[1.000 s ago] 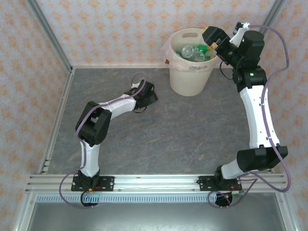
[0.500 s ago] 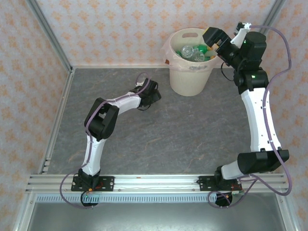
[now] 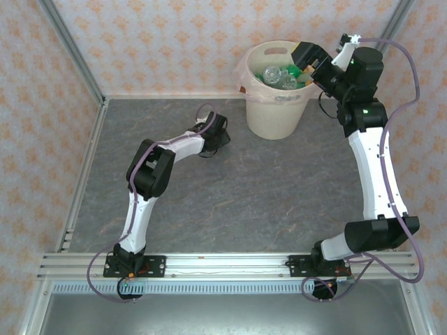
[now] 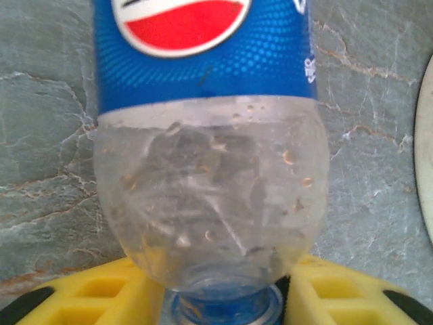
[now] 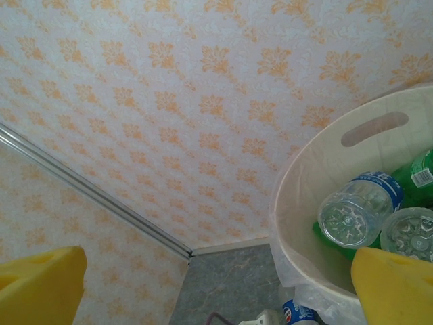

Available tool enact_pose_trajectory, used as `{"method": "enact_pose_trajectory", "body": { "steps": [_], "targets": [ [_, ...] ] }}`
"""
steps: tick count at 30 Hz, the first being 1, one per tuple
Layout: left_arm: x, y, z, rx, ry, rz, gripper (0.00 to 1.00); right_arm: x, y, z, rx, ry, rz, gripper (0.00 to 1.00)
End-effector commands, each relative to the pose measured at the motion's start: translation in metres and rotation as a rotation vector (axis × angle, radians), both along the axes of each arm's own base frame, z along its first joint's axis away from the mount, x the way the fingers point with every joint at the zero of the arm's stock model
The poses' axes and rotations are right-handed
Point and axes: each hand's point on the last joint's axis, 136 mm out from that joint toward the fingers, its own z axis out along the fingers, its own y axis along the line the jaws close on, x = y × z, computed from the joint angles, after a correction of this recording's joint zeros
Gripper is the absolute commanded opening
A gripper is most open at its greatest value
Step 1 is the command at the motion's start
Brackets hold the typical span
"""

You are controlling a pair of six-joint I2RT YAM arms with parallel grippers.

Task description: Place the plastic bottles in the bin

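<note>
Clear bottle (image 4: 210, 176) with a blue, red and white label: the left wrist view has it neck toward the camera, blue cap (image 4: 223, 313) at the bottom edge, body dented and spotted with droplets. It lies over the grey marbled bench (image 4: 40, 135). Left hand (image 4: 220, 291) is closing about the neck, with its yellow fingers (image 4: 101, 294) on either side but not yet gripping.

In the top view the left hand (image 3: 218, 134) sits low over the bench (image 3: 279, 195), left of the bin (image 3: 276, 115) and apart from it. The bottle itself can't be made out under the hand there.

The bin stands at the far side of the bench by the patterned wall. It is cream-white, with a handle slot under the rim and a thin liner folded over the edge. Several bottles in the bin (image 3: 279, 75): clear and green ones piled together.

The right wrist view looks past the bin rim (image 5: 304, 189). A clear bottle base with a blue label (image 5: 355, 210), a second clear base (image 5: 409, 233) and a green bottle (image 5: 419, 176) lie inside.

Right hand (image 3: 307, 61) hangs over the bin's right rim. Its fingers (image 5: 40, 288) are spread wide, with nothing between them.
</note>
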Motion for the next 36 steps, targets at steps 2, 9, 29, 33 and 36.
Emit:
{"method": "enact_pose_trajectory", "body": {
  "steps": [2,9,29,33,36],
  "targets": [
    [0.007,0.001,0.004,0.005,-0.020,-0.006,0.37,-0.010,0.001,0.012,-0.019,-0.049,0.003,1.00],
    [0.002,0.003,0.025,-0.008,-0.070,-0.019,0.21,-0.011,0.001,0.010,-0.012,-0.047,0.005,1.00],
    [-0.035,-0.016,0.165,-0.037,-0.420,-0.169,0.18,-0.005,0.026,-0.003,-0.030,0.009,0.047,1.00],
    [-0.050,-0.032,0.204,0.021,-0.525,-0.251,0.18,-0.007,0.037,-0.001,-0.035,-0.018,0.098,1.00],
    [-0.063,-0.043,0.231,0.050,-0.593,-0.309,0.18,-0.013,0.046,0.004,-0.049,-0.055,0.136,1.00]
  ]
}}
